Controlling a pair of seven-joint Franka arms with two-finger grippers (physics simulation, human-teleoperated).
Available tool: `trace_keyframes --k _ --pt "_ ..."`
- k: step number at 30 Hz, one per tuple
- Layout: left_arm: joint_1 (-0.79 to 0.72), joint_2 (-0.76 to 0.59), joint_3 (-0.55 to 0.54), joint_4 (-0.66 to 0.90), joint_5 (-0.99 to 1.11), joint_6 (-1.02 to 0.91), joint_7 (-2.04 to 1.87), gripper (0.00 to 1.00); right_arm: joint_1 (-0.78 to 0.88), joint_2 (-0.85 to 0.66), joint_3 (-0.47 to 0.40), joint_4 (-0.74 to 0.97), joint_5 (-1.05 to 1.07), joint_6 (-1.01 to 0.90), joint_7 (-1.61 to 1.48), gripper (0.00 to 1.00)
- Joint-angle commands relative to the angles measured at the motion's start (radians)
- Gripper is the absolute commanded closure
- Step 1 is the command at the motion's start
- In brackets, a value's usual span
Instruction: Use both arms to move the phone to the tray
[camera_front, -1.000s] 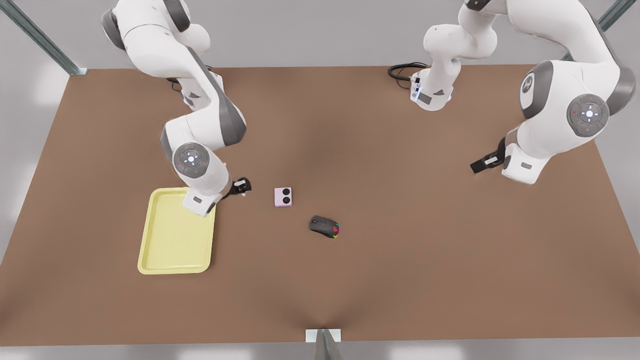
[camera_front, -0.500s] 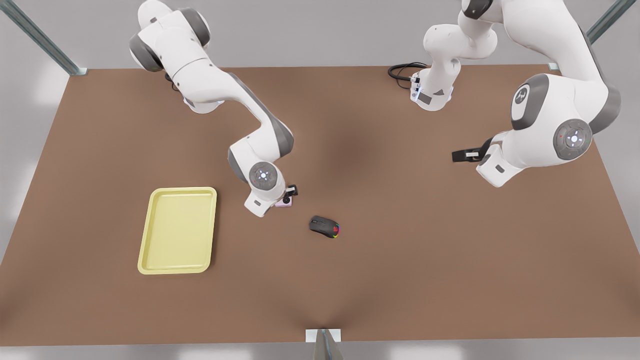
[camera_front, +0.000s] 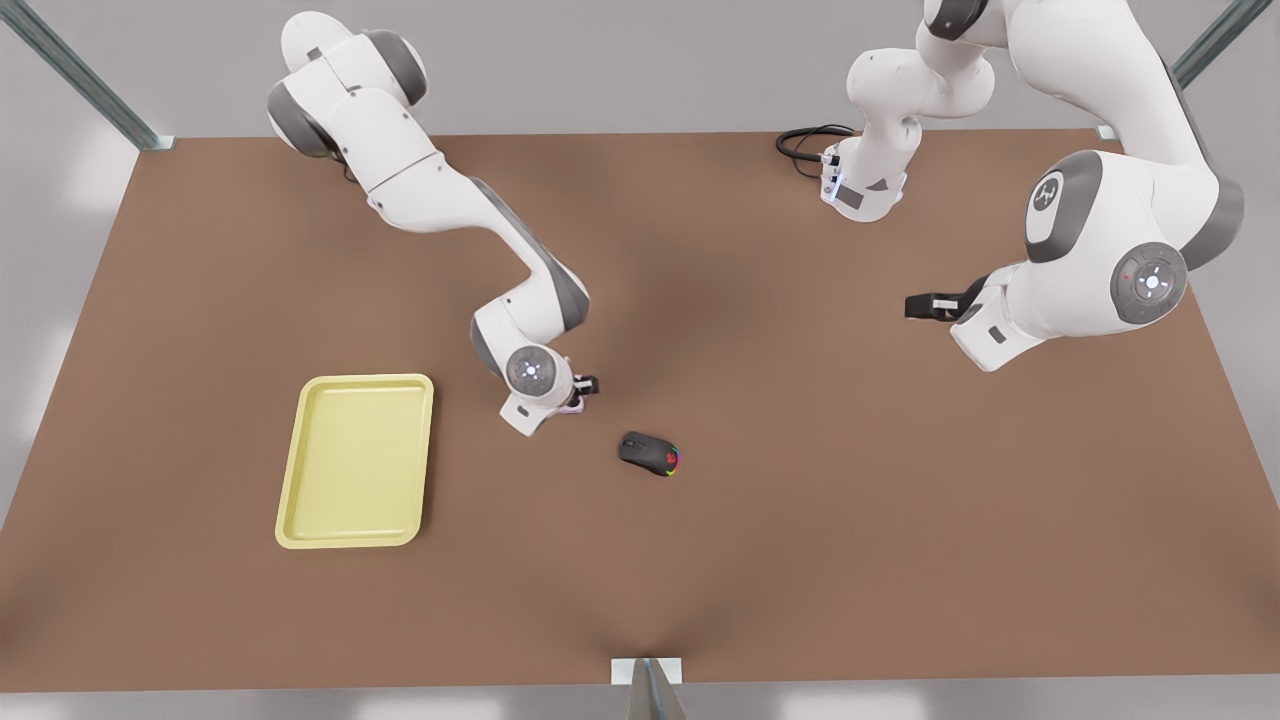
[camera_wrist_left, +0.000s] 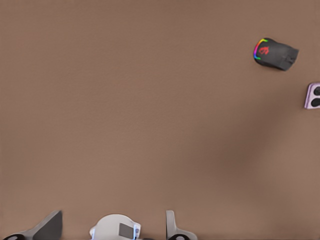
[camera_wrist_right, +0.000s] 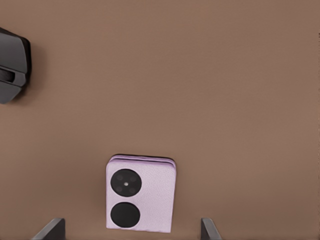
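Right gripper (camera_front: 585, 385) open over flat lilac phone (camera_wrist_right: 140, 194); left gripper (camera_front: 918, 306) idle.

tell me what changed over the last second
The right gripper swung from beside the tray across to the phone and now sits over it, jaws open on either side, not gripping yet. The left gripper shifted slightly toward the front view's left, jaws open. Phone, mouse and tray stayed put.
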Motion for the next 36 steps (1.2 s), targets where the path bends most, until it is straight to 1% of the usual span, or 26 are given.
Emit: trace_keyframes --k 1,4,6,7,8,18,21,22,23,25,26,31,32,33,36 --pt "0.001 -0.002 0.000 0.004 0.000 -0.001 0.102 0.00 -0.015 -0.006 0.000 -0.047 0.001 0.119 -0.067 0.00" --pt "0.001 -0.008 0.000 0.033 -0.001 0.000 0.105 0.00 -0.008 -0.008 0.000 -0.085 -0.001 0.190 -0.123 0.00" --pt "0.000 -0.056 -0.009 0.055 0.008 -0.006 0.086 0.00 -0.004 -0.016 0.000 -0.091 -0.016 0.202 -0.162 0.00" --pt "0.000 -0.068 0.003 0.053 0.017 -0.004 0.100 0.00 -0.001 -0.022 0.000 -0.093 -0.017 0.202 -0.162 0.00" --pt "0.001 -0.064 0.003 0.053 0.046 0.002 0.100 0.00 0.000 -0.025 0.000 -0.091 -0.017 0.202 -0.162 0.00" --pt "0.004 -0.064 0.005 0.032 0.048 -0.027 0.100 0.00 0.020 -0.013 0.000 -0.088 -0.022 0.222 -0.154 0.00" --pt "0.004 -0.062 0.005 0.030 0.052 -0.027 0.100 0.00 0.014 -0.003 0.000 -0.110 -0.063 0.223 -0.162 0.00" --pt "0.004 -0.062 0.005 0.032 0.052 -0.027 0.100 0.00 0.011 -0.005 0.000 -0.157 -0.063 0.292 -0.162 0.00" --pt "0.004 -0.062 0.005 0.030 0.052 -0.029 0.100 0.00 0.014 -0.003 0.000 -0.179 -0.063 0.314 -0.162 0.00" --pt "0.004 -0.062 0.003 0.030 0.052 -0.032 0.100 0.00 0.019 -0.003 -0.002 -0.165 -0.066 0.303 -0.154 0.00" --pt "0.004 -0.062 0.003 0.032 0.052 -0.032 0.100 0.00 0.020 -0.005 -0.002 -0.153 -0.080 0.266 -0.154 0.00" --pt "0.004 -0.064 0.002 0.032 0.052 -0.032 0.089 0.00 0.025 -0.005 -0.002 -0.147 -0.111 0.265 -0.151 0.00" --pt "0.004 -0.062 0.002 0.032 0.052 -0.032 0.091 0.00 0.048 0.003 -0.003 -0.130 -0.116 0.256 -0.143 0.00" --pt "0.004 -0.062 0.003 0.032 0.052 -0.032 0.092 0.00 0.049 0.018 -0.003 -0.082 -0.149 0.190 -0.094 0.00" --pt "0.004 -0.062 0.003 0.035 0.054 -0.030 0.095 0.00 0.049 0.021 -0.002 -0.087 -0.152 0.197 -0.084 0.00"
